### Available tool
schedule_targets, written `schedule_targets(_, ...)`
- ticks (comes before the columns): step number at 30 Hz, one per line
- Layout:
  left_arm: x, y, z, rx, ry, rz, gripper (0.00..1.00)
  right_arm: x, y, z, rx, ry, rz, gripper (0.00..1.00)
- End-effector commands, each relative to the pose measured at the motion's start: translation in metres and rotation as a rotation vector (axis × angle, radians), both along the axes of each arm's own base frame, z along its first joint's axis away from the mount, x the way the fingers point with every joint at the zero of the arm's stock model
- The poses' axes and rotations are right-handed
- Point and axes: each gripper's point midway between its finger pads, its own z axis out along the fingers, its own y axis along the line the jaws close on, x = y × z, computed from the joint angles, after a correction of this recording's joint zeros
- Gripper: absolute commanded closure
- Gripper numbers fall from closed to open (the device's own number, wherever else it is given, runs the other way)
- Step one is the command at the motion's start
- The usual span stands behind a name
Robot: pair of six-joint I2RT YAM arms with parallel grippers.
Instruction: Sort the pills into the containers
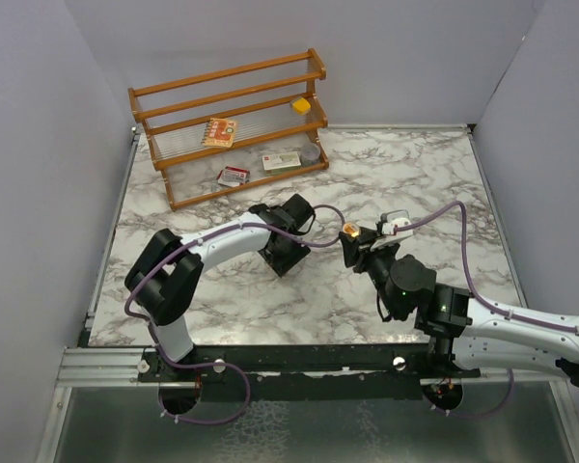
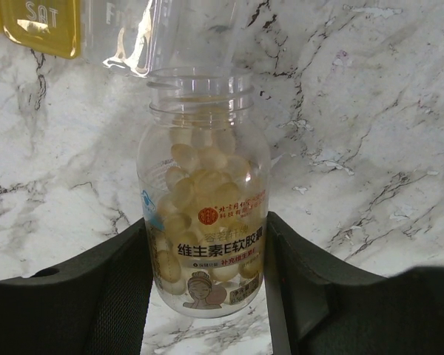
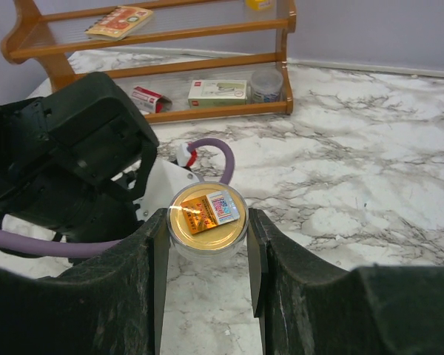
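My left gripper (image 1: 283,256) (image 2: 207,222) is shut on a clear open pill bottle (image 2: 203,170) full of pale yellow softgels, with a printed label and no cap. Its mouth points at a pill organiser with a yellow "SAT" lid (image 2: 41,26) and a clear compartment (image 2: 133,37) beside it. My right gripper (image 1: 355,236) (image 3: 207,225) is shut on the bottle's round gold cap (image 1: 350,230) (image 3: 206,211) with a sticker, held above the marble just right of the left gripper. A small squarish yellow box (image 1: 300,104) sits on the rack's upper shelf.
A wooden rack (image 1: 174,92) stands at the back left. It holds flat card packets (image 1: 219,131) (image 1: 281,161) (image 1: 234,176) and a round grey tin (image 1: 311,151) (image 3: 266,83). The left arm's wrist and purple cable (image 3: 214,148) lie close before the right gripper. Grey walls enclose the marble table (image 1: 415,183).
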Motion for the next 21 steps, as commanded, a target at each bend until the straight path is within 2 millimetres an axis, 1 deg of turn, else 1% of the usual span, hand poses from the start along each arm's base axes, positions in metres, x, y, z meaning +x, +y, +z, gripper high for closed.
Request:
schedule_targets(1,0.003,-0.001,0.007,0.05,-0.015,-0.021,1.0,0.0,-0.002,0.001,0.02,-0.003,-0.005,0.99)
schedule_targets(11,0.008,0.0,0.016,0.092,-0.02,-0.025,1.0,-0.001,-0.002,0.0,0.024,-0.003,-0.001,0.99)
schedule_targets(18,0.011,0.008,0.015,0.161,-0.02,-0.012,1.0,0.0,-0.007,-0.002,0.023,0.0,-0.025,0.99)
schedule_targets(21,0.017,0.002,0.021,0.161,-0.034,-0.013,1.0,0.0,-0.012,-0.001,0.038,0.0,-0.04,0.99)
